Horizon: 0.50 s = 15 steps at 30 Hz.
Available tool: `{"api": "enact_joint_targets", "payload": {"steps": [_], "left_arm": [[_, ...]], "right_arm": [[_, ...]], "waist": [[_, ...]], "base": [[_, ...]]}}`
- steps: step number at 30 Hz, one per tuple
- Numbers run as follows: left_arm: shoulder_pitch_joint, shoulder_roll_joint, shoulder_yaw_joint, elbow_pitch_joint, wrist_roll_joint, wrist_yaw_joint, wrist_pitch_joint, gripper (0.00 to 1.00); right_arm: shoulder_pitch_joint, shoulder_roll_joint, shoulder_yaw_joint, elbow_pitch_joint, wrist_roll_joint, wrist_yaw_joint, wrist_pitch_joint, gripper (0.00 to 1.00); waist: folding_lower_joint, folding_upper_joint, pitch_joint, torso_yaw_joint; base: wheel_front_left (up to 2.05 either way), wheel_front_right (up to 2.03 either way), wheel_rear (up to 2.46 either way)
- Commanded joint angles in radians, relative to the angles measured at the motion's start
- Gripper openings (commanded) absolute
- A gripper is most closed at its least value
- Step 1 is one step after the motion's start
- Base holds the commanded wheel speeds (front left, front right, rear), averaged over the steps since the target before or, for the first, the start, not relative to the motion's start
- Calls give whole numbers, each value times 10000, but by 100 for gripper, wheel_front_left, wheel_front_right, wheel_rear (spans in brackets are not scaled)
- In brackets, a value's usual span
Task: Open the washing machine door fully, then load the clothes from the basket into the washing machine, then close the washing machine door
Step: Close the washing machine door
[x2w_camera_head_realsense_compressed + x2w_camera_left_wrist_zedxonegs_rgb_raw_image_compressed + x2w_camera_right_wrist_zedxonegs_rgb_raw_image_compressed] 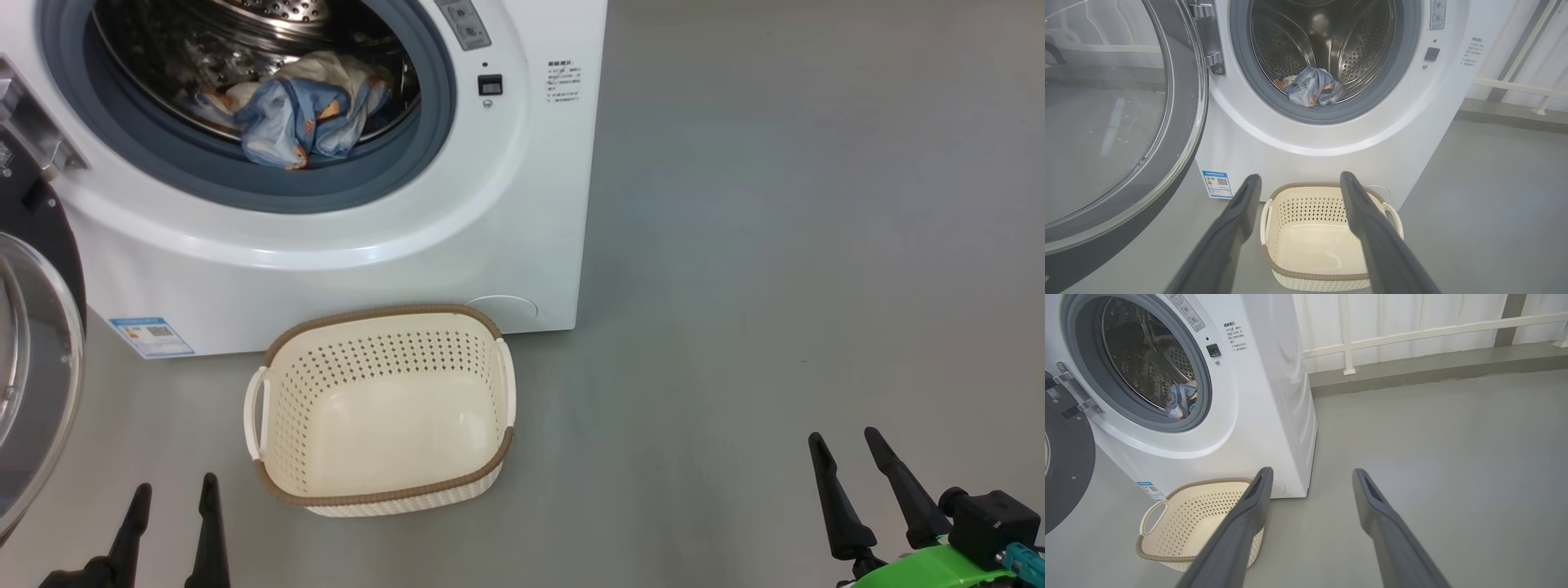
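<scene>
A grey floor (775, 245) runs under everything, and behind the machine, in the right wrist view, there is a white railing (1412, 332) along a pale wall.

The washing machine (343, 253) is cut off at the top of the head view, so only the lower part of its opening is seen there. The washing machine door (33, 367) stands swung open to the left. The left edge cuts it, and only a part of its black ring and glass shows. The text on the blue label (153, 336) is too small to read.

The left gripper (178, 482) is low at the left, near the door. Its two fingers (208, 531) are spread apart, hold nothing and touch nothing. The right gripper (843, 435) is low at the right, well apart from the basket. Its fingers (837, 506) are also spread, and nothing is between them.

The basket (384, 363) stands on the floor just in front of the machine, below the opening, and only its bare bottom shows inside. The clothes (298, 118) lie crumpled in the steel drum (245, 49), at the front. The blue piece hangs a little onto the grey gasket (269, 184). A cream piece lies behind it, partly hidden.
</scene>
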Motion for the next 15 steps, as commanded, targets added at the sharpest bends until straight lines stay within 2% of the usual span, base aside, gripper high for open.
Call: {"api": "enact_joint_targets", "payload": {"steps": [1, 10, 15], "left_arm": [[-249, 129, 313, -291, 61, -15, -55, 100], [-281, 45, 386, -242, -25, -15, -55, 100], [-235, -65, 554, -289, -44, -15, -55, 100]], "right_arm": [[-213, -127, 234, -264, -57, 16, -49, 100], [-350, -130, 392, -269, -91, 16, -49, 100], [-461, -179, 686, -186, -89, 16, -49, 100]], "waist": [[0, 0, -2, 22], [0, 0, -2, 461], [0, 0, -41, 1179]], "base": [[0, 0, 0], [0, 0, 0], [0, 0, 0]]}}
